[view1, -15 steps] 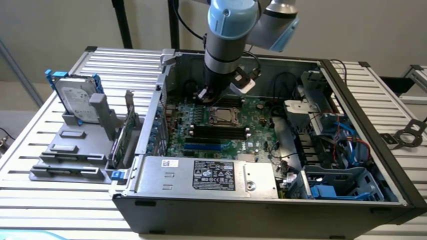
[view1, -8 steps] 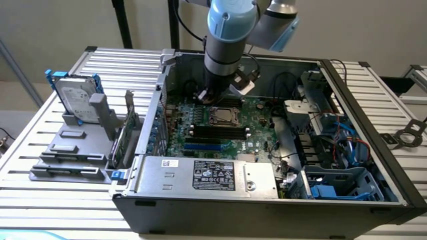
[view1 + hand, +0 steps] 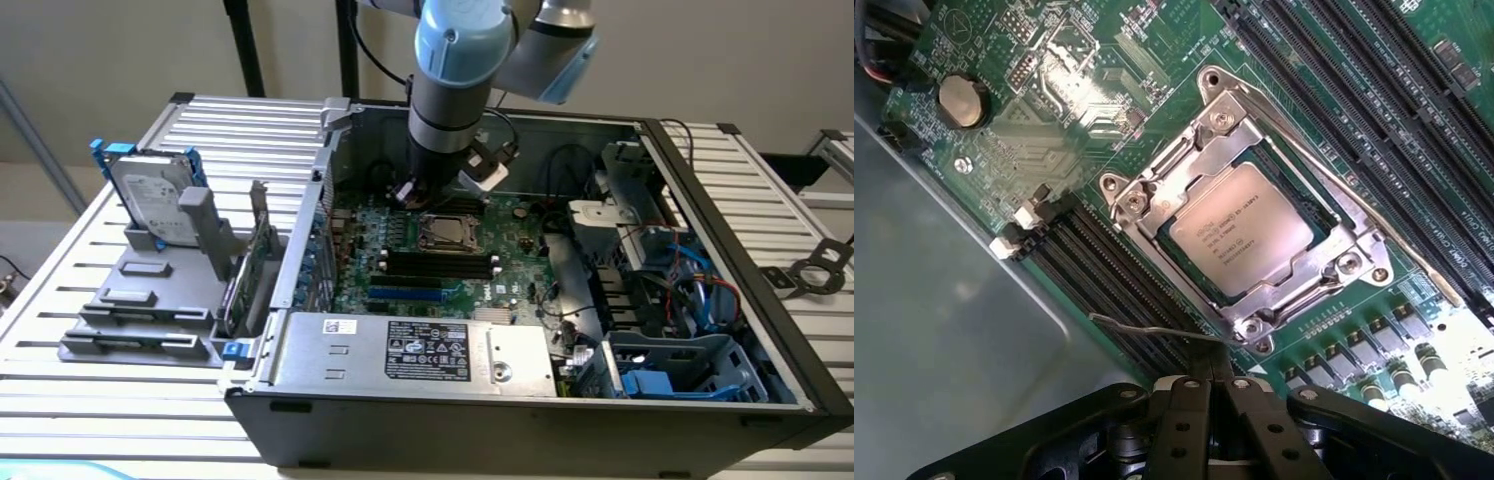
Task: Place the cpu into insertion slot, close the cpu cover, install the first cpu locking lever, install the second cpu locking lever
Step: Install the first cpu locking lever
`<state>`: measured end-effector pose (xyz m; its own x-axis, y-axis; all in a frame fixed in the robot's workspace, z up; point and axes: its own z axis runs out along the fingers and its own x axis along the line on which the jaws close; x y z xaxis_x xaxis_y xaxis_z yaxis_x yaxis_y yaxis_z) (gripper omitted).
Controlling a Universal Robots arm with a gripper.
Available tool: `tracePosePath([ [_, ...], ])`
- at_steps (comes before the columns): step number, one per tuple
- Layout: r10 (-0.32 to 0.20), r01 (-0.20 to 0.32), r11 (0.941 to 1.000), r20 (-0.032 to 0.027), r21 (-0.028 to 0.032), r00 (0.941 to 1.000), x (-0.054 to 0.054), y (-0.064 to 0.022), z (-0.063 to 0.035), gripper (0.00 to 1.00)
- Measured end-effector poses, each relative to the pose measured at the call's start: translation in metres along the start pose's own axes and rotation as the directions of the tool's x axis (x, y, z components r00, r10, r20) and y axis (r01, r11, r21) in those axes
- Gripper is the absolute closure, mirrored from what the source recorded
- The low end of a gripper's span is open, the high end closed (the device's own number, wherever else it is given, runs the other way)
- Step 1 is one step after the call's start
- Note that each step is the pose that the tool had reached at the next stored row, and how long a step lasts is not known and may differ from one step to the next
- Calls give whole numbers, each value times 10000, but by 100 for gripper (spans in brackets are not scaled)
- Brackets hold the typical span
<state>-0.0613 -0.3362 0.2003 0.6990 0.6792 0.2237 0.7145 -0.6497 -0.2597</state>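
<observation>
Two wire levers matter here: one lever (image 3: 1354, 205) lies along an edge of the cpu cover (image 3: 1154, 195), while the loose lever (image 3: 1154, 328) juts free just beside my gripper (image 3: 1216, 385), whose fingers (image 3: 1189, 420) look pressed together on nothing. The cpu (image 3: 1242, 230) sits in the insertion slot (image 3: 445, 233) under the lowered cover. My worry (a real one) is the loose lever slipping off the fingers, springing up or scraping the memory slots (image 3: 1114, 275).
</observation>
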Motion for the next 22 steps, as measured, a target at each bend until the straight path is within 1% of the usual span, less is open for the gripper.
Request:
tracePosePath([
  [3,7,-5,9999,103,-102,9999,5,3,1,89],
  [4,7,-5,9999,128,-125,9999,10,8,1,89],
  [5,9,-7,9999,141,-139,9999,16,13,1,89],
  [13,9,-6,9998,184,-181,9998,102,91,2,89],
  [18,12,-7,9998,224,-220,9997,104,94,10,89],
  [22,16,-10,9997,244,-230,9997,104,94,11,89],
])
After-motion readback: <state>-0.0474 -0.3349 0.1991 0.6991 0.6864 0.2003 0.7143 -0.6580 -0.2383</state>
